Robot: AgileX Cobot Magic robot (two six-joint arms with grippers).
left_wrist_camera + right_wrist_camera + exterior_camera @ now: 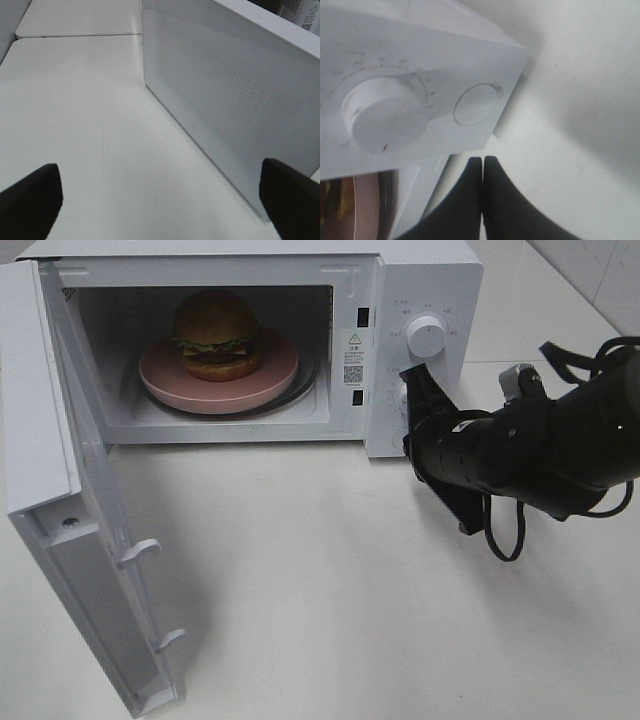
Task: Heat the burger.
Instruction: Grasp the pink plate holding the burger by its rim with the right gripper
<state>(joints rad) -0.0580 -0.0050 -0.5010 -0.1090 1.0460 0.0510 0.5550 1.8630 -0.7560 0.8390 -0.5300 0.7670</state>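
Sitting on its plate (165,378) in the microwave (440,285), burger (217,332) loaded; door (70,540) not yet shut; right gripper (482,167) pinched together, left gripper (160,200) apart.

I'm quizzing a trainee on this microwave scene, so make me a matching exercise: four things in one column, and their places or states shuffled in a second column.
Column one:
1. burger
2. microwave door
3. right gripper
4. left gripper

Column two:
A. swung open
B. jaws shut, beside the control panel
C. on the pink plate
D. jaws wide apart, holding nothing

Pairs: 1-C, 2-A, 3-B, 4-D
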